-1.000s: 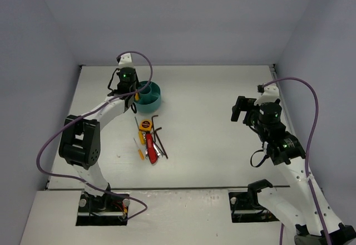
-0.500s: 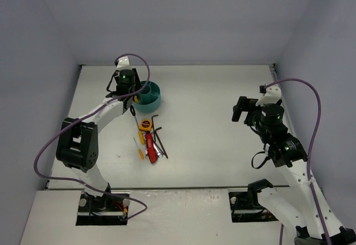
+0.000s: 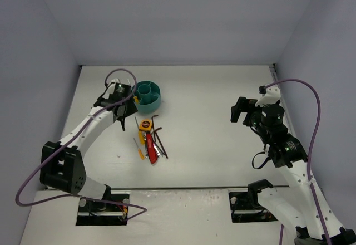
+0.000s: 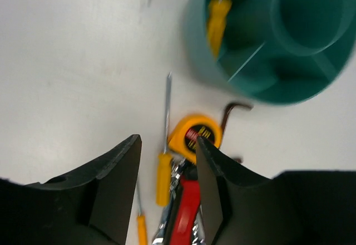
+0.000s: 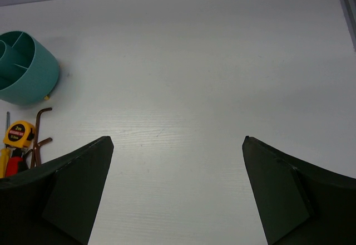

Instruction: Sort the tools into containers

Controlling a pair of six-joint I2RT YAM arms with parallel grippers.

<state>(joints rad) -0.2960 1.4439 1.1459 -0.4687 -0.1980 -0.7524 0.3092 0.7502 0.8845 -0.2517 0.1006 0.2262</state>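
Observation:
The teal container (image 3: 148,96) stands at the back left, and an orange-handled screwdriver (image 4: 218,16) leans inside one of its outer compartments (image 4: 267,39). My left gripper (image 3: 124,110) hovers just left of it, open and empty (image 4: 167,142). Below the jaws lie the yellow tape measure (image 4: 194,133), another orange-handled screwdriver (image 4: 163,175), a red-handled tool (image 4: 186,217) over silver wrenches, and a dark hex key (image 4: 233,110). In the top view this pile (image 3: 151,142) lies near the container. My right gripper (image 3: 240,109) hangs wide open over bare table (image 5: 177,139), far right of the tools.
A small orange screwdriver (image 3: 139,149) lies at the pile's left edge, with hex keys (image 3: 160,138) on its right. White walls close in the table on three sides. The right wrist view shows the container (image 5: 25,67) and tape measure (image 5: 18,133) at far left.
My left gripper opened over the container, left the orange screwdriver in it, then swung back nearer. The right arm barely moved.

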